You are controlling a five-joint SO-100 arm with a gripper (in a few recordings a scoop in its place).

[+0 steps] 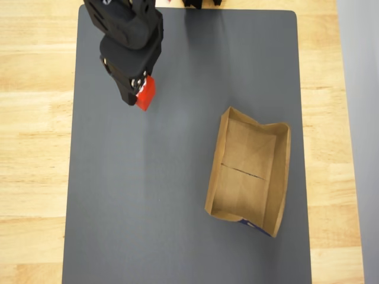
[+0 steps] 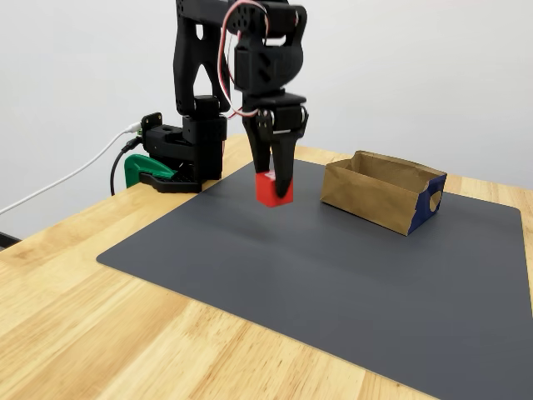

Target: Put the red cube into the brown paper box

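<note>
The red cube (image 2: 273,190) is pinched between the black fingers of my gripper (image 2: 276,179), which points straight down. The cube hangs a little above the dark mat, its shadow lying below it. In the overhead view the red cube (image 1: 146,92) peeks out from under the gripper (image 1: 140,93) near the mat's top left. The brown paper box (image 1: 249,171) lies open-topped at the mat's right, well away from the gripper, and nothing lies in it. In the fixed view the box (image 2: 383,190) sits to the right of the cube, its blue-printed corner toward the camera.
A dark grey mat (image 1: 154,201) covers most of the wooden table (image 1: 32,148). The arm's base (image 2: 179,154) is clamped at the table's far edge with cables running off left. Open mat lies between the cube and the box.
</note>
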